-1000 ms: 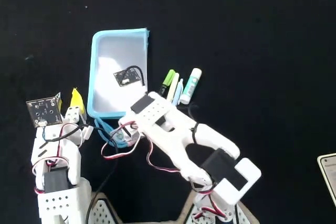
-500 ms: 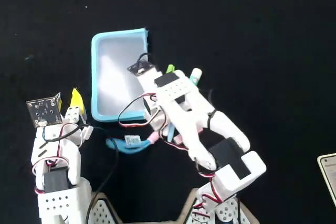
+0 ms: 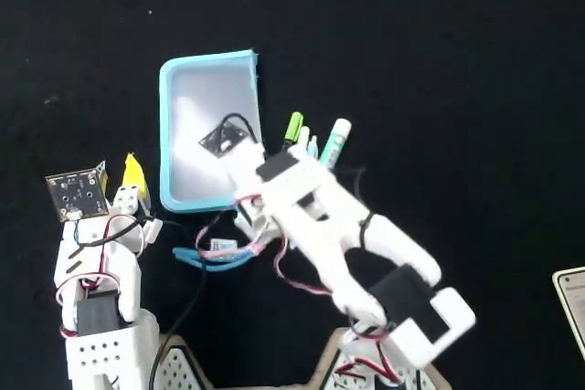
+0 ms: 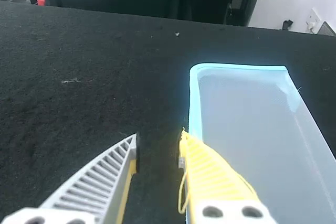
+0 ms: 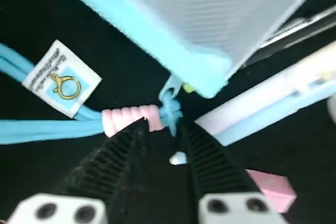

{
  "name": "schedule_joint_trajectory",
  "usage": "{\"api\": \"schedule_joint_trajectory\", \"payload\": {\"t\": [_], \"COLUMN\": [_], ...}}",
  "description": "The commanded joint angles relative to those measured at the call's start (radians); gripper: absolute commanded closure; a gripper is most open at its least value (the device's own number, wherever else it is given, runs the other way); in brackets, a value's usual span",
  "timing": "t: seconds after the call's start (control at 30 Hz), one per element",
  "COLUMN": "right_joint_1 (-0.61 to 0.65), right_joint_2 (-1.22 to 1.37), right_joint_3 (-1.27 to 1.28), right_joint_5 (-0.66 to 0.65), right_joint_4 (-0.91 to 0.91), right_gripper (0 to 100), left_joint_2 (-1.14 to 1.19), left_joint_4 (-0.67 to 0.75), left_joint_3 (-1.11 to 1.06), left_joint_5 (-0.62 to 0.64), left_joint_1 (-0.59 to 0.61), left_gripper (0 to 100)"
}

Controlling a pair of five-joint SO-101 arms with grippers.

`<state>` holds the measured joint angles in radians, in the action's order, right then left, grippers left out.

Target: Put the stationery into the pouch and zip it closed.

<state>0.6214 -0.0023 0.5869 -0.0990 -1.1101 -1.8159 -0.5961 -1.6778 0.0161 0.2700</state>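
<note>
The blue-rimmed translucent pouch (image 3: 206,125) lies flat on the black table. My right gripper (image 5: 164,126) hovers at its near right corner, black fingers (image 5: 210,156) narrowly open. The blue zipper pull (image 5: 170,109) and the pink wrap (image 5: 131,118) of the strap lie just past the tips, not clamped. A green highlighter (image 3: 292,125), pale pens (image 3: 307,142) and a glue stick (image 3: 335,142) lie right of the pouch, partly under the right arm. My left gripper (image 4: 157,148) stands open beside the pouch's (image 4: 252,129) near left corner.
A blue strap (image 3: 215,255) with a white tag (image 5: 62,85) trails on the table below the pouch. A pink eraser (image 5: 268,184) lies near the pens (image 5: 262,103). A phone sits at the right edge.
My right arm shifted slightly toward the pens, then back to the pouch's near right corner. The strap slid down and right. The left arm stayed still.
</note>
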Motion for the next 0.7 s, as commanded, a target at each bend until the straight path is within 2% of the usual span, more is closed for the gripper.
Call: {"api": "schedule_joint_trajectory", "payload": {"t": [0.0,0.1,0.3,0.5,0.67], "right_joint_1": [0.032,0.031,0.035,0.035,0.037], "right_joint_2": [-0.074,-0.05,0.051,0.105,0.107], "right_joint_3": [0.054,0.071,0.061,-0.001,-0.004], "right_joint_5": [0.181,0.233,0.236,0.236,0.236], "right_joint_4": [0.091,0.127,0.173,0.114,0.138], "right_gripper": [86.2,83.4,83.2,83.2,83.2], "left_joint_2": [-0.005,-0.006,-0.006,-0.006,-0.006], "left_joint_4": [0.02,0.018,0.018,0.018,0.018], "left_joint_3": [-0.021,-0.021,-0.021,-0.021,-0.021], "left_joint_5": [-0.011,-0.011,-0.011,-0.011,-0.011], "left_joint_1": [-0.005,-0.005,-0.005,-0.005,-0.005], "left_gripper": [86,86,86,86,86]}}
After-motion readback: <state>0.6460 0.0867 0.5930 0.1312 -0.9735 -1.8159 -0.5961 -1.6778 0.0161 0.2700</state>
